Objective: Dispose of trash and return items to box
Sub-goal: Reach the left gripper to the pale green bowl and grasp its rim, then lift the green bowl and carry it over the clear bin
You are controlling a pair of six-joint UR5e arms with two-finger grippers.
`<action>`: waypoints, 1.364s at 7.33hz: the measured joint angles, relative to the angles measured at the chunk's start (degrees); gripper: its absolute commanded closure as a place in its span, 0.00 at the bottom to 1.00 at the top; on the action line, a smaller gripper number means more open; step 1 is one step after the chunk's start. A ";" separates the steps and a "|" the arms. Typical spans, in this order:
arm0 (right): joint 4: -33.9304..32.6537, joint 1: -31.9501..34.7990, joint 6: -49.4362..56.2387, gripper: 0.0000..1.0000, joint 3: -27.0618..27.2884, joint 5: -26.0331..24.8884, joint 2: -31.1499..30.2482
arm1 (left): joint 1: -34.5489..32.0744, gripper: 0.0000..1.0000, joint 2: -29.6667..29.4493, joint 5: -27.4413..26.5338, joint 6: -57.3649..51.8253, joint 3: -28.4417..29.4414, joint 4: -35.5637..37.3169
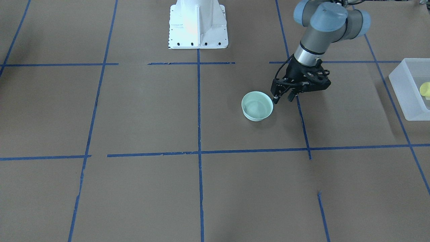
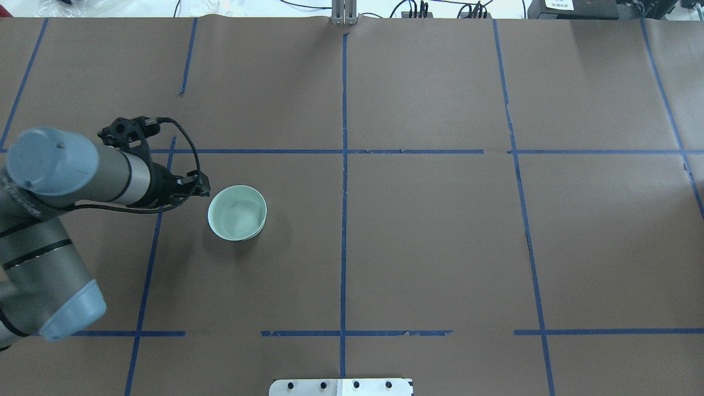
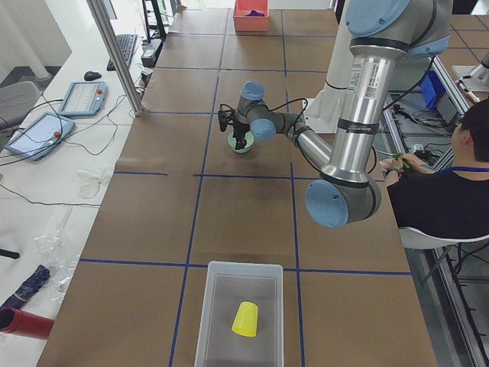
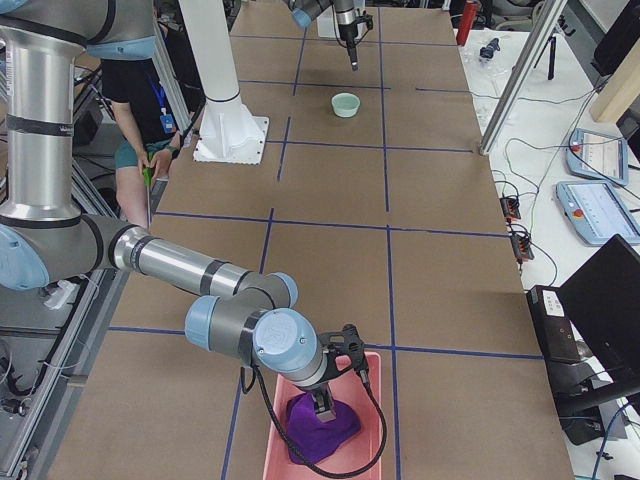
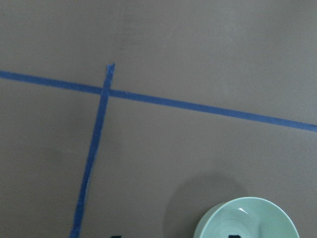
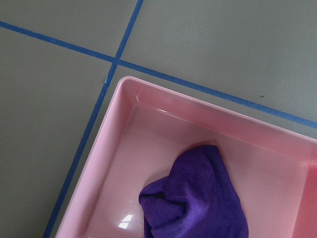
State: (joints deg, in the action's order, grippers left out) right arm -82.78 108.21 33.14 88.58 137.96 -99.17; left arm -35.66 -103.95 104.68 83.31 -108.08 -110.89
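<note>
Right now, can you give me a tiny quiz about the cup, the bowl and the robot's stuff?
1. True or false: the yellow cup is inside the box.
2. Where is the mint-green bowl?
A. On the table, right beside the left gripper
B. In the box
C. Held up in the air
3. Fill in the colour: the cloth in the pink tray is ____.

Key: 1 true; 2 A; 3 purple.
</note>
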 measured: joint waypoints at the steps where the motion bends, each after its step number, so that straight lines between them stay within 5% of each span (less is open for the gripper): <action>1: 0.17 -0.01 -0.04 0.00 -0.01 -0.03 -0.10 | 1.98 0.38 -1.62 -1.56 2.61 1.75 0.43; 2: 0.22 -0.01 -0.04 0.00 -0.04 -0.05 -0.12 | 3.10 0.40 -2.20 -2.20 3.56 2.69 0.59; 4: 0.24 -0.02 0.01 0.00 -0.07 -0.06 -0.20 | 4.55 1.00 -2.48 -2.61 4.02 4.03 0.67; 7: 0.25 -0.02 0.13 0.00 -0.20 -0.14 -0.23 | 5.07 1.00 -2.14 -3.00 2.71 3.51 0.81; 10: 0.24 -0.02 0.16 0.00 -0.34 -0.15 -0.26 | -1.42 1.00 -0.19 0.06 -11.88 -5.27 8.30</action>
State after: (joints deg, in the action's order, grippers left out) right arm -82.53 108.19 33.31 88.23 137.81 -99.43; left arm -37.07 -104.14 104.73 71.43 -113.35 -102.59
